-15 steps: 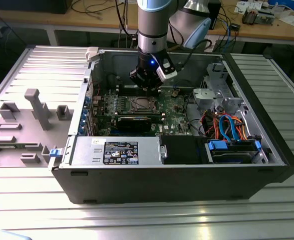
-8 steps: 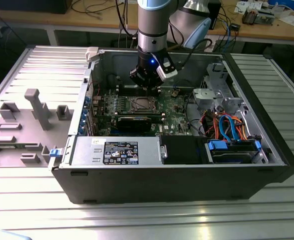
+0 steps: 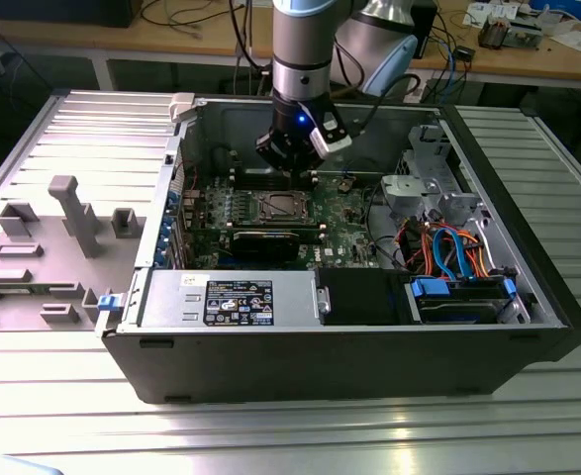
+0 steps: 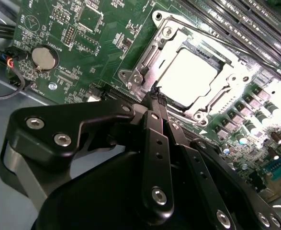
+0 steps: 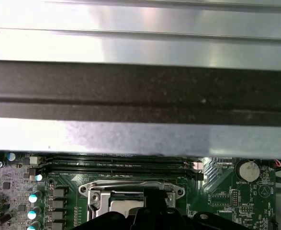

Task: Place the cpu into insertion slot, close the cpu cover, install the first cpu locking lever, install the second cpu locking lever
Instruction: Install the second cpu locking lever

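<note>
The cpu [image 4: 188,76] lies flat in the insertion slot [image 3: 276,208] on the green board, its top glaring bright. The cpu cover [image 4: 152,50], a silver frame, lies down around it, with the chip showing through the cut-out. My gripper [image 4: 154,96] is shut, with nothing visible between its black fingers [image 4: 157,139], and its tip hovers by one edge of the cover. In the exterior view the gripper [image 3: 288,163] hangs just behind the slot, inside the open computer case. The first wrist view shows the cover [image 5: 130,188] and the cpu [image 5: 123,207] beyond the gripper's dark body. I can make out a locking lever, a thin metal rod along the cover's side.
Long memory slots [image 5: 116,163] run along the slot's far side, under the case wall [image 5: 140,91]. A coin battery [image 4: 44,58] sits on the board. A black graphics card [image 3: 270,242], a power supply [image 3: 226,297] and a drive bay with cables [image 3: 448,247] stand inside the case. A grey fixture [image 3: 72,213] stands at the exterior view's left.
</note>
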Robot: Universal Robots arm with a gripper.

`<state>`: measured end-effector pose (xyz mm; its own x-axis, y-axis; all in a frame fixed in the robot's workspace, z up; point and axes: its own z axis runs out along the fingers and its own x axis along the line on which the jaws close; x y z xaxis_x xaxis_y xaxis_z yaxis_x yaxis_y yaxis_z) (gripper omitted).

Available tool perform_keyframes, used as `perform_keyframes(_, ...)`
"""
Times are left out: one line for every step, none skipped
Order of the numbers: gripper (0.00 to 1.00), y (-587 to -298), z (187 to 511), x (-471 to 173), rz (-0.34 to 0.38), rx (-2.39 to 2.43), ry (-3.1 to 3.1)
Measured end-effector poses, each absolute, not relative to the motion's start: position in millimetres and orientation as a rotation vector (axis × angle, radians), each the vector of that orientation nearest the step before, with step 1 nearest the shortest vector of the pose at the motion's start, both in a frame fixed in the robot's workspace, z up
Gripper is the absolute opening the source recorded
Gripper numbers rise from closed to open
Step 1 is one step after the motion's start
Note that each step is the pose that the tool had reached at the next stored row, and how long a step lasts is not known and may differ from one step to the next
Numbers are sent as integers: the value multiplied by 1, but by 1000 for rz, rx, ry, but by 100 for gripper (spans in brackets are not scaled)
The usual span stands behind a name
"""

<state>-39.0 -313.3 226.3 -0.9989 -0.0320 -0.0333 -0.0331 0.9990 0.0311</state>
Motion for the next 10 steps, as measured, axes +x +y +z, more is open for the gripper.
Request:
perform_keyframes(11, -313, 228, -39, 49, -51, 3108)
perform_keyframes(11, -314, 229, -39, 49, -51, 3108)
perform_keyframes(11, -314, 230, -39, 49, -51, 3108)
perform_keyframes(11, -315, 230, -39, 49, -51, 3108)
perform_keyframes(11, -316, 230, -39, 49, -51, 3108)
perform_keyframes(11, -318, 230, -39, 48, -51, 3108)
perform_keyframes(11, -321, 230, -39, 49, -51, 3108)
perform_keyframes(11, -321, 230, -39, 49, -51, 3108)
perform_keyframes(11, -321, 230, -39, 49, -51, 3108)
perform_keyframes(11, -321, 230, -39, 49, -51, 3108)
